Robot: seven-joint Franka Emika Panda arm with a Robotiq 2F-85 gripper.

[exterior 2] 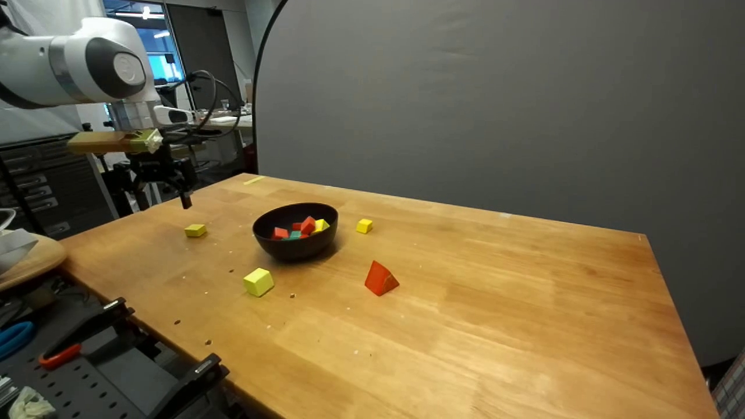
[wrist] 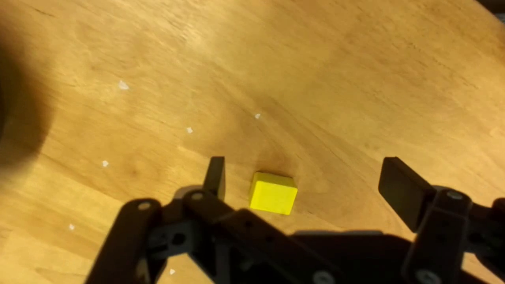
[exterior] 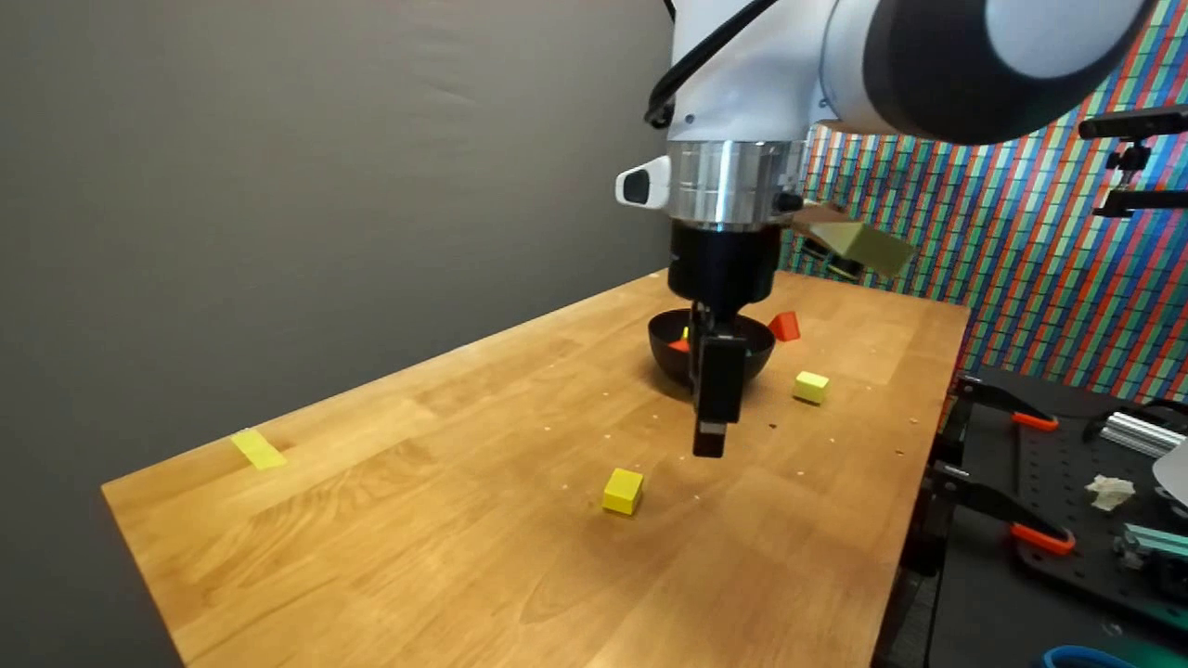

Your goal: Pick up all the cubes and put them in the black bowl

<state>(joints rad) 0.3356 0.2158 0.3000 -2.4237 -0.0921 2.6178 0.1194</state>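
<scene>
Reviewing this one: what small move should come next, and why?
Probably lower the open gripper toward the yellow cube in the wrist view: there the cube shows between the spread fingers, with nothing gripped, and in both exterior views the gripper hangs above the table. That cube is outside the bowl.

In an exterior view | blocks (exterior 2: 308, 224) in bowl (exterior 2: 295, 250) | cube (exterior 2: 195, 230) left, cube (exterior 2: 364, 226) right, cube (exterior 2: 258, 282) before it

I see the black bowl (exterior 2: 297, 249) sitting upright out there, red, green and yellow blocks (exterior 2: 308, 226) heaped inside, three yellow cubes (exterior 2: 258, 282) lying apart around it.
</scene>
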